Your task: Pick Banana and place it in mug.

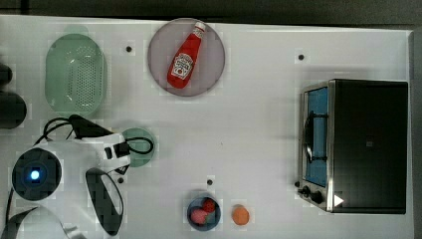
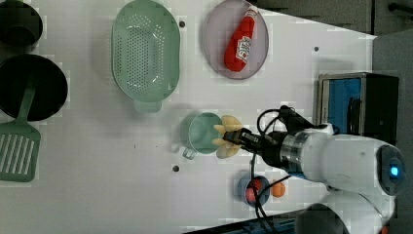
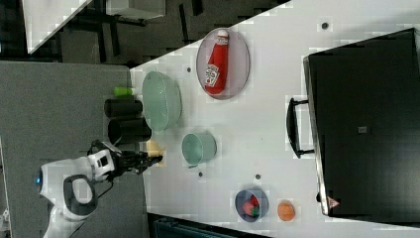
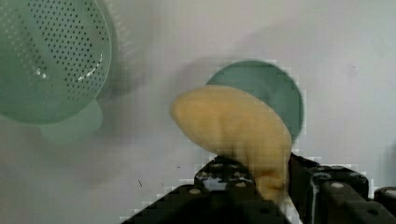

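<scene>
My gripper (image 2: pixel 238 137) is shut on the banana (image 2: pixel 228 136), a pale cream-yellow bunch held in the air. In the left view the banana hangs over the right rim of the small green mug (image 2: pixel 202 132). In the wrist view the banana (image 4: pixel 233 126) sticks out from between the black fingers (image 4: pixel 306 175) and covers part of the mug's opening (image 4: pixel 280 91). In the right view the banana (image 3: pixel 153 148) shows at the gripper (image 3: pixel 148 159), to the left of the mug (image 3: pixel 198 148). In the top view the arm's hand (image 1: pixel 117 149) overlaps the mug (image 1: pixel 144 149).
A pale-green colander (image 1: pixel 74 74) lies beyond the mug. A grey plate (image 1: pixel 211 74) carries a ketchup bottle (image 1: pixel 186 57). A toaster oven (image 1: pixel 358 144) stands at the top view's right. A blue bowl (image 1: pixel 204 213) of red fruit and an orange fruit (image 1: pixel 241 215) sit near the front edge.
</scene>
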Controlling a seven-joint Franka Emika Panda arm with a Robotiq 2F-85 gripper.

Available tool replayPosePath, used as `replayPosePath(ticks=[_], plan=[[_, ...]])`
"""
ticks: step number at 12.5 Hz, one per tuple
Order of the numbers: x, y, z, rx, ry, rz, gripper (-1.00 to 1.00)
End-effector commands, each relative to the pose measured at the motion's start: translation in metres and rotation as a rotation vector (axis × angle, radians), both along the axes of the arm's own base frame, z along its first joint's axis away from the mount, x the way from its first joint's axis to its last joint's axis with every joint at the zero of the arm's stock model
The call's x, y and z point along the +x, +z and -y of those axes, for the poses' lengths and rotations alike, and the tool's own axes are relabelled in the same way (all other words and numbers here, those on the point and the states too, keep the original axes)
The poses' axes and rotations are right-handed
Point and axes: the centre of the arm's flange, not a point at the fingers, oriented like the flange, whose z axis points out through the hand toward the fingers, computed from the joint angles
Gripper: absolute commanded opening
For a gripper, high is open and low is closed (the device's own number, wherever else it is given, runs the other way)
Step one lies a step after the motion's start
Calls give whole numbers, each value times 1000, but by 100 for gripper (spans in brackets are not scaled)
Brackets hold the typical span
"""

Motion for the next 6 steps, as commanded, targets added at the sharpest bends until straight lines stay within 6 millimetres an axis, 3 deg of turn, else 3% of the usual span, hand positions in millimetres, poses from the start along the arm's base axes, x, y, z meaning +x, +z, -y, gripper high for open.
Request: replayPosePath(ticks=[1,4,6], plan=[[10,-33,9,-15,-100,-39,-37],[15,-57,11,5,-119,-51,-33],[18,-61,9,25,-120,-29,7]])
